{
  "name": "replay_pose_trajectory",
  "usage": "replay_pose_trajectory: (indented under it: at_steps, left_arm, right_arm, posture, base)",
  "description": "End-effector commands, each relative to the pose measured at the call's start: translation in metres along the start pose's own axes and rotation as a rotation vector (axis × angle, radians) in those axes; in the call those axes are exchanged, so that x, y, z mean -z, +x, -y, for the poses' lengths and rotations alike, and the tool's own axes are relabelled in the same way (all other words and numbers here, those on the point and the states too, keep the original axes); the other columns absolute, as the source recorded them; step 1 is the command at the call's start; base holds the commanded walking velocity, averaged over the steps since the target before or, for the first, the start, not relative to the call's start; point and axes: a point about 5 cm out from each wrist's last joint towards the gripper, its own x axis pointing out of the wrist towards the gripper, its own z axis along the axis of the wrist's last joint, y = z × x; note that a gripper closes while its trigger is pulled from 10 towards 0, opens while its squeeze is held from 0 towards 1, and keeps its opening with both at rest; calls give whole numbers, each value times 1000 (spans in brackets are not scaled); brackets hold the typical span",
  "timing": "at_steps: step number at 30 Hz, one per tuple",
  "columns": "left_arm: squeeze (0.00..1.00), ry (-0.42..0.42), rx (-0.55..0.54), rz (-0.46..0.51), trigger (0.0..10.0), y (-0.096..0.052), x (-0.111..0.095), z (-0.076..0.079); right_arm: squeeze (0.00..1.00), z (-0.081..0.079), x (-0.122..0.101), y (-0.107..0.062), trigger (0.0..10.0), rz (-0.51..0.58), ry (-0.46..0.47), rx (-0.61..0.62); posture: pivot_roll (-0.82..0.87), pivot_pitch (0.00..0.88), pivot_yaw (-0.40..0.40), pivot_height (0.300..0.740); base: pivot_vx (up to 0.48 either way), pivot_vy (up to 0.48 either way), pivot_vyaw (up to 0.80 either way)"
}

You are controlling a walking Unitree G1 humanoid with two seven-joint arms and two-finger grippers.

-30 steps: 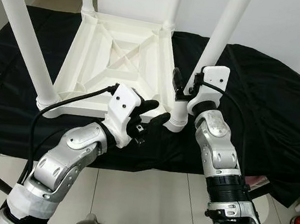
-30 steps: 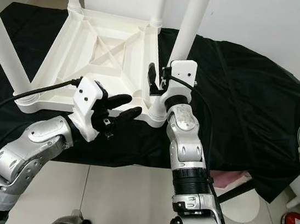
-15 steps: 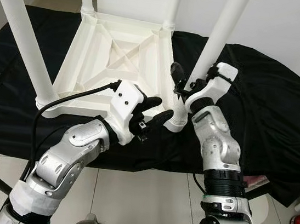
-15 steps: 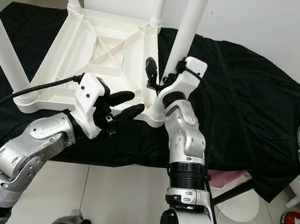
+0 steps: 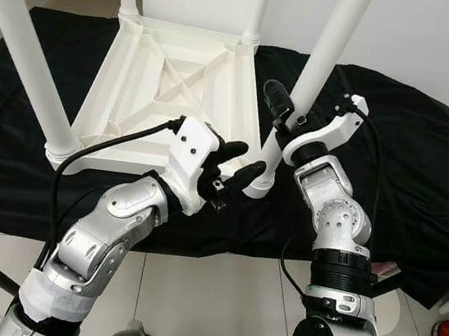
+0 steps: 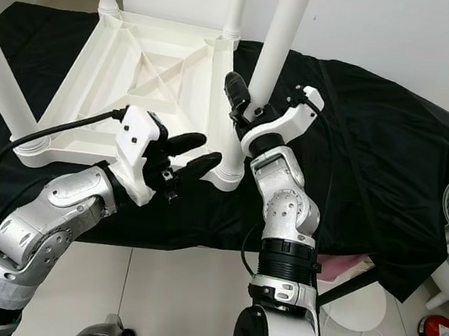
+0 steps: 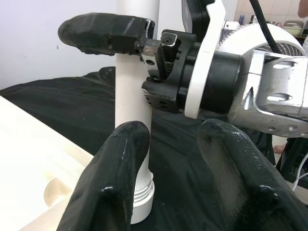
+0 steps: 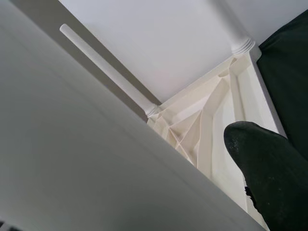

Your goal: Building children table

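Upturned white table (image 5: 177,87) has four legs; right gripper (image 5: 284,122) grips one.

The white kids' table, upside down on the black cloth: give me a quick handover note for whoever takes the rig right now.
Right gripper: wrapped round the near-right leg low down, fingers either side of it.
Left gripper: open, empty, hovering just in front of that leg's socket.
Table top: lies upside down on the black cloth; all four legs stand in their corners.
Done: legs are in place.
Left: I can't tell whether the near-right leg is fully tight. Probably finish turning it, check the others, then flip the table.
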Motion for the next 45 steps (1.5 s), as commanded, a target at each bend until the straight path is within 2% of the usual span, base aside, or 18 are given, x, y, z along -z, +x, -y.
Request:
replay_pose_trajectory:
  at_steps: [1,3,4,5,8,12,15,17,19,21,22,23,25,27,32,34,38,45]
  left_arm:
    - [0,3,31,11,10000,3,-4,5]
    - [0,3,31,11,10000,3,-4,5]
    - [0,2,32,10,10000,3,-4,5]
    - [0,2,32,10,10000,3,-4,5]
    - [0,-3,28,8,10000,3,-3,5]
    - [0,-4,27,8,10000,3,-3,5]
    - [0,-12,24,6,10000,3,-2,5]
    - [0,-15,23,6,10000,3,-2,5]
    - [0,-16,22,6,10000,4,-2,5]
    - [0,-15,22,6,10000,4,-2,5]
    - [0,-17,19,7,10000,4,-2,6]
    - [0,-18,18,7,10000,4,-1,6]
    - [0,-18,18,7,10000,4,-1,6]
    - [0,-21,14,7,10000,3,-1,6]
    - [0,-26,15,5,10000,3,0,8]
    - [0,-30,17,3,10000,3,1,9]
    - [0,-32,16,0,10000,3,2,9]
    - [0,-39,8,-6,10000,2,3,7]
  right_arm:
    - [0,-10,-3,1,10000,17,170,-104]
    - [0,-10,-3,1,10000,17,170,-104]
    - [0,-9,-2,-1,10000,12,220,-115]
    - [0,-9,-2,-1,10000,12,220,-115]
    - [0,3,-2,-7,10000,45,425,-135]
    - [0,5,-3,-9,10000,55,469,-139]
    - [0,30,5,-24,10000,95,685,-170]
    - [0,36,9,-28,10000,103,725,-171]
    - [0,53,20,-36,10000,100,804,-123]
    - [0,57,23,-37,10000,99,826,-110]
    - [0,92,46,-52,10000,102,899,56]
    - [0,104,55,-60,10000,108,943,127]
    - [0,104,55,-60,10000,108,943,127]
    - [0,115,65,-69,10000,122,987,183]
    - [0,118,66,-72,10000,171,1018,171]
    - [0,119,69,-70,10000,151,1008,189]
    - [0,114,70,-65,10000,79,914,174]
    - [0,122,61,-67,10000,98,903,162]
  posture:
    - [114,0,-79,740]
    - [114,0,-79,740]
    - [114,0,-79,740]
    - [114,0,-79,740]
    - [113,5,-76,740]
    - [113,5,-76,740]
    - [112,19,-79,740]
    - [112,19,-79,740]
    - [112,22,-80,740]
    - [112,22,-80,740]
    - [117,24,-83,740]
    - [117,24,-83,740]
    - [117,24,-83,740]
    - [122,20,-87,740]
    - [123,16,-87,740]
    - [122,15,-85,740]
    - [121,21,-84,740]
    - [117,34,-80,740]
  base:
    - [0,0,0]
    - [0,0,0]
    - [0,0,0]
    - [0,0,0]
    - [0,0,0]
    - [0,0,0]
    - [0,0,0]
    - [0,0,0]
    - [0,0,0]
    - [0,0,0]
    - [0,0,0]
    - [0,0,0]
    - [0,0,0]
    - [0,0,0]
    - [0,0,0]
    - [0,0,0]
    - [0,0,0]
    - [0,0,0]
